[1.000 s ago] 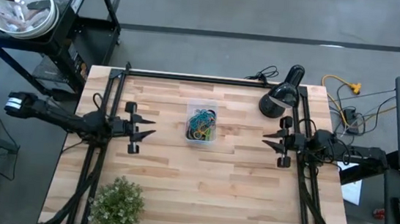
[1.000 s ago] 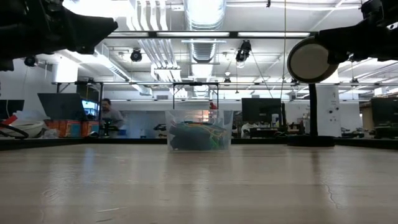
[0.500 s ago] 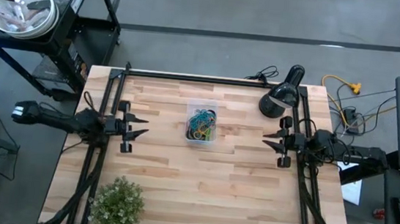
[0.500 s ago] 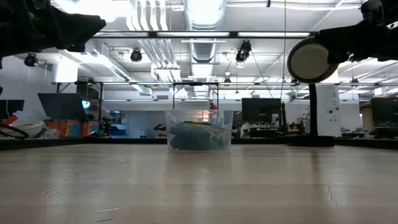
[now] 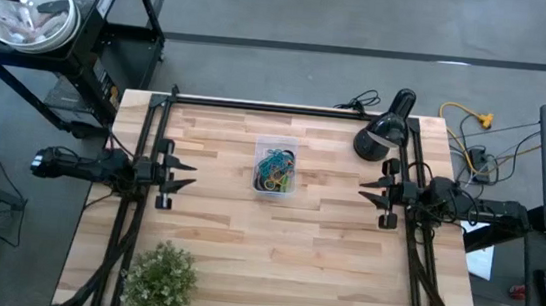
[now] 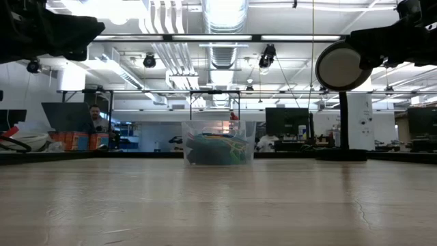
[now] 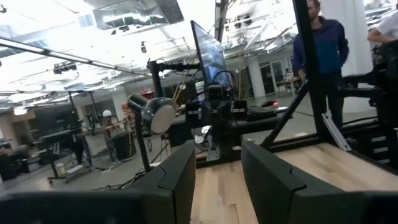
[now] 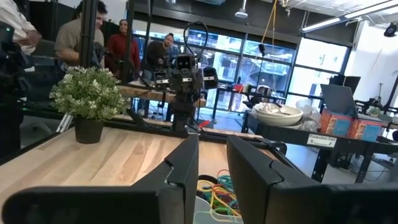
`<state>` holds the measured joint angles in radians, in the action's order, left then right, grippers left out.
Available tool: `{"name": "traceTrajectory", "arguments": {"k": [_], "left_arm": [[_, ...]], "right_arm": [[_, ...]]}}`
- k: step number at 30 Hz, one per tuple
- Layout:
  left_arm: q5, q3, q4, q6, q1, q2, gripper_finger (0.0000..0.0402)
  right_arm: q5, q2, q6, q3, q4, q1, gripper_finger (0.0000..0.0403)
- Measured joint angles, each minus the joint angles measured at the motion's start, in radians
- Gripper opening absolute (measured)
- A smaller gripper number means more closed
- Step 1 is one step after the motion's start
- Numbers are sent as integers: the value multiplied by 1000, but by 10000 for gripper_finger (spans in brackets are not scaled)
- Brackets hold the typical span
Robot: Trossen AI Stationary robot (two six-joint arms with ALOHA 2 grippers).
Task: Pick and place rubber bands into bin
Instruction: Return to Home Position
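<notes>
The clear bin [image 5: 274,168] stands on the wooden table a little beyond its middle, resting on its flat bottom. A tangle of coloured rubber bands [image 5: 275,170] lies inside it, also seen through the bin's wall [image 6: 218,142] and in the right wrist view [image 8: 214,193]. My left gripper [image 5: 189,171] hovers above the table's left side, open and pointing level toward the bin, with nothing between its fingers [image 7: 217,152]. My right gripper [image 5: 362,189] hovers level at the right side, also facing the bin, its fingers apart and empty [image 8: 212,146].
A black desk lamp [image 5: 380,133] stands at the far right corner. A potted plant [image 5: 160,278] sits at the near left corner. Black frame rails [image 5: 137,210] run along both sides. A cart with a white bowl [image 5: 27,11] stands off the table's far left. People stand beyond the table [image 8: 74,37].
My left gripper has drawn back toward the table's left edge, away from the bin, staying level and open. The bin and the rubber bands have stayed put.
</notes>
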<state>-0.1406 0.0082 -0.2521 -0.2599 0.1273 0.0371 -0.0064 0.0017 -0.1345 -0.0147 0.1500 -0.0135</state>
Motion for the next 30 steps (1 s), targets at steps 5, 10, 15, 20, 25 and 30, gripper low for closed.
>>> {"name": "traceTrajectory", "arguments": {"k": [5, 10, 15, 20, 25, 30], "left_arm": [[14, -1, 43, 9, 0, -7, 115], [24, -2, 143, 18, 0, -8, 115], [23, -2, 182, -11, -1, -9, 115], [19, -2, 187, -39, -1, -9, 115], [17, -2, 190, -58, -1, -7, 115], [17, -2, 212, -59, -1, -9, 115]], "right_arm": [[0, 0, 0, 0, -15, 0, 79], [0, 1, -1, 0, -53, 0, 71], [0, 0, -7, 0, -115, 0, 68], [-29, 0, -21, 0, -152, 0, 74], [-39, 0, -39, 0, -150, 0, 79], [-49, 3, -29, 0, -149, 1, 76]]}}
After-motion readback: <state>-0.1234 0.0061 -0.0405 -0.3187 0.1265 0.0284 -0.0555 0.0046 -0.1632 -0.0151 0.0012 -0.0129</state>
